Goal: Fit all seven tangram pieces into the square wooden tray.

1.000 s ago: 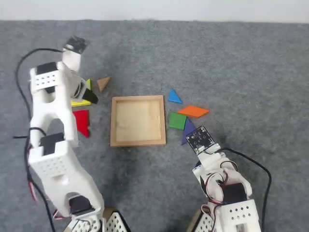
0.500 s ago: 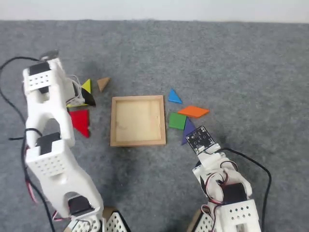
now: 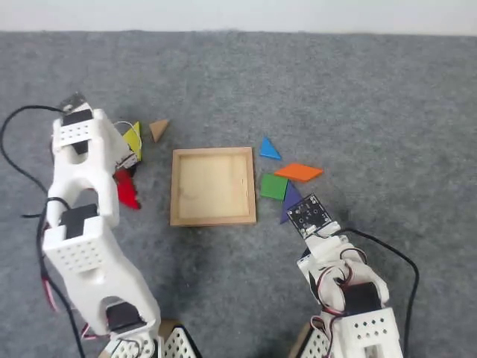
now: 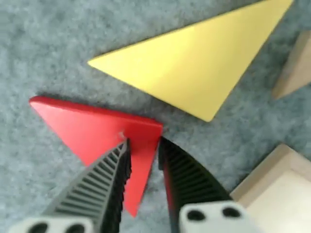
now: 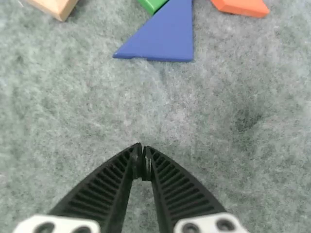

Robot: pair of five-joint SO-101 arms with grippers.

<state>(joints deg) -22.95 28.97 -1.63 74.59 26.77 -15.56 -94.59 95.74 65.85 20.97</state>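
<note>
Left gripper [image 4: 143, 145] sits over the red triangle [image 4: 97, 128], near one corner. Jaws are a narrow gap apart with red showing between them. One finger [image 4: 114, 170] overlaps the piece with red on both sides of it, so this looks like hovering or resting on top rather than a pinch, though contact can't be confirmed from this angle. The yellow triangle [image 4: 194, 63] lies just beside the red one and is cut off at the frame edge. A tan triangle [image 4: 296, 68] and a tray [image 4: 272, 179] corner are also only partly in frame. In the high view the left arm [image 3: 78, 171] covers most of the red triangle [image 3: 128, 192] and part of the yellow triangle [image 3: 133, 139]; the tan triangle [image 3: 158, 129] is fully visible beyond them. The tray [image 3: 176, 186] sits mid-table on the grey carpet with no pieces in it. On its other side are the light blue triangle [image 3: 270, 149], orange parallelogram [image 3: 298, 171] and green square [image 3: 273, 186], close together. The dark blue triangle [image 3: 289, 198] is partly hidden under the right arm's wrist. Right gripper [image 5: 142, 148] has its tips together on nothing, over bare carpet and short of the dark blue triangle [image 5: 163, 34]. In the right wrist view the green square [image 5: 153, 4], orange parallelogram [image 5: 240, 6] and a tray [image 5: 51, 6] corner are clipped at the frame edge.
</note>
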